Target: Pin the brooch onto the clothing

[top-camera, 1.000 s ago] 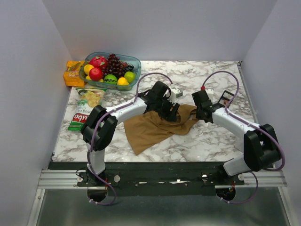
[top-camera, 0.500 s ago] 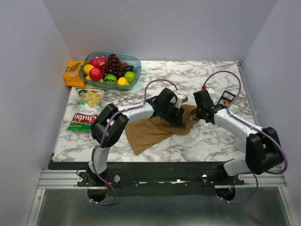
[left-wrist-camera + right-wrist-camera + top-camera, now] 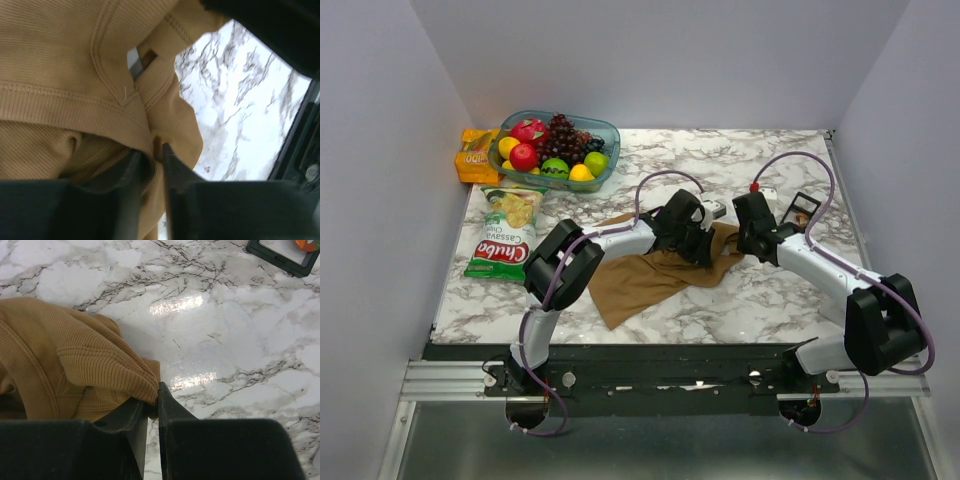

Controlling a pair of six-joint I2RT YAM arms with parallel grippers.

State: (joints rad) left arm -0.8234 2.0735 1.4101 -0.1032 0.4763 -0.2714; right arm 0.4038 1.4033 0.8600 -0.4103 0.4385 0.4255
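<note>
The tan top (image 3: 650, 275) lies crumpled on the marble table (image 3: 770, 290), near the middle. Both arms reach to its far right end, where the cloth is bunched up.

The left gripper (image 3: 156, 150) comes in from the left. Its two fingers are close together, and a fold of the top sits in the thin gap between them, so it is pinching the cloth. Above that fold a seam runs across. A small grey bit (image 3: 136, 62) peeks out from between two layers of cloth. I cannot tell what it is.

The right gripper (image 3: 152, 396) is at the very tip of the top on the right side. Its fingers are squeezed on the ribbed edge of the cloth, with bare table just past them.

A small black tray (image 3: 802, 208) sits on the table to the right of the top, apart from the cloth and near the right arm. In the right wrist view an orange bit (image 3: 306, 244) shows in the tray, cut off by the picture's edge — too little shows to say if it is the brooch.

Far back on the left is a fruit box (image 3: 605, 130) full of fruit — an orange pack (image 3: 475, 155) is beside it and a chips bag (image 3: 505, 235) lies in front of it
</note>
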